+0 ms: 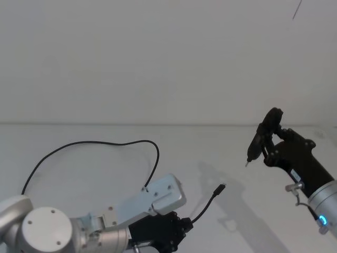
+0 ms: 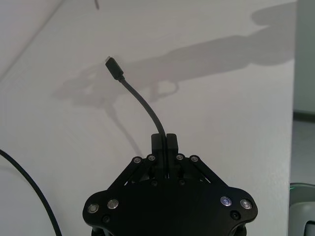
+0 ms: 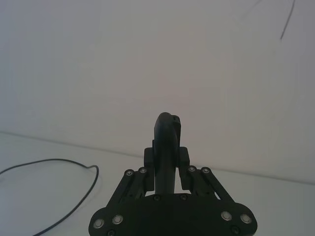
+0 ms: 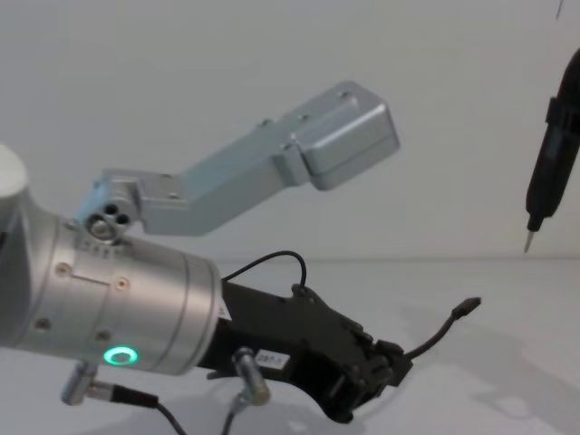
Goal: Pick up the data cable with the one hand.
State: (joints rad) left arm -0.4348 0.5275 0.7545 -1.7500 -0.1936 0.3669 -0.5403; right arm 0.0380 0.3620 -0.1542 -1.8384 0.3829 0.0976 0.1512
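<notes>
Black left hand (image 2: 164,141) tight on thin, seemingly rubbery data cable (image 2: 142,101)

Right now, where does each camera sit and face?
Head: high, facing down at the table; both arms show, left hand grips the data cable.
Chest: low, facing forward; left arm large.
Left wrist: behind the left hand, along the cable to its plug.
Right wrist: behind the right hand, holding a pen tool.
Shared: head and chest both show the cable's plug.
</notes>
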